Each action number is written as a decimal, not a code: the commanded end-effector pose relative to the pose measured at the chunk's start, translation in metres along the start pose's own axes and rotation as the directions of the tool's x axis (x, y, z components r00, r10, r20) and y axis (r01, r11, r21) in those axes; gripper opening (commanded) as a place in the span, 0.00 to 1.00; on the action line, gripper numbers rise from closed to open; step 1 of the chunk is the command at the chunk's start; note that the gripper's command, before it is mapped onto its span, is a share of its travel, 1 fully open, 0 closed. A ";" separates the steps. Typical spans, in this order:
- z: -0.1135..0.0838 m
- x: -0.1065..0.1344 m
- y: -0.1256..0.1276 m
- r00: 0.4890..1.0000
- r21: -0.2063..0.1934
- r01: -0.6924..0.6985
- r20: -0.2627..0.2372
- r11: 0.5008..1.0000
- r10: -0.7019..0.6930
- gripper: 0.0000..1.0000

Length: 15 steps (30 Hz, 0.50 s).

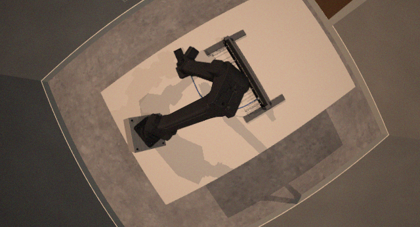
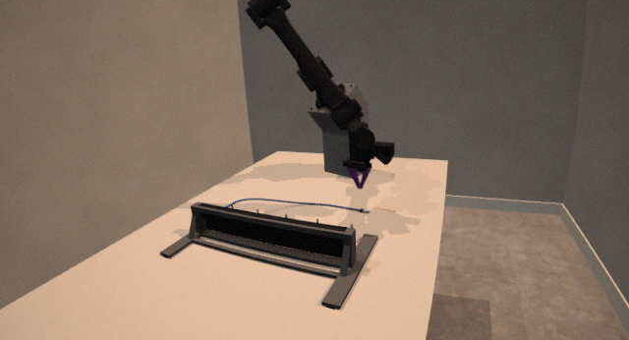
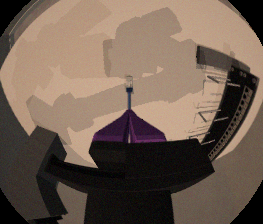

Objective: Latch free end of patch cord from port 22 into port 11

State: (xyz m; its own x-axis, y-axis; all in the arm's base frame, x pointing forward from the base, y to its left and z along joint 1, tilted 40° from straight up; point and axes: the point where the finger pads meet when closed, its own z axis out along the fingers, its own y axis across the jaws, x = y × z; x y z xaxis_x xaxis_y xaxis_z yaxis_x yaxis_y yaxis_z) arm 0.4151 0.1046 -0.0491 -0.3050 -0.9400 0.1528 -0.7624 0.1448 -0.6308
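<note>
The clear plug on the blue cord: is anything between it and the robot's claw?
Nothing visible stands between the shut purple-fingered claw and the clear plug on the blue cord; only open space shows.

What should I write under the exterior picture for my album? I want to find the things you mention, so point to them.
Closed purple fingers (image 2: 360, 187) above a white table, near a thin blue cord (image 2: 295, 202) (image 3: 129, 101) (image 1: 196, 86).
</note>
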 end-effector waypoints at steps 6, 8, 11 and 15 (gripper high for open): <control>-0.006 -0.008 -0.005 1.000 0.017 -0.010 0.024 1.000 0.010 0.36; -0.006 -0.007 -0.005 1.000 0.016 -0.010 0.023 1.000 0.010 0.36; -0.006 -0.007 -0.005 1.000 0.015 -0.011 0.021 1.000 0.010 0.36; -0.005 -0.006 -0.005 1.000 0.015 -0.011 0.021 1.000 0.011 0.36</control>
State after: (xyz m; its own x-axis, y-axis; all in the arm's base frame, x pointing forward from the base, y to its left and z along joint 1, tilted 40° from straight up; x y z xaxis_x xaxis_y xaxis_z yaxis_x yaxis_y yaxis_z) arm 0.4151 0.1046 -0.0491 -0.3051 -0.9400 0.1527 -0.7623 0.1450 -0.6308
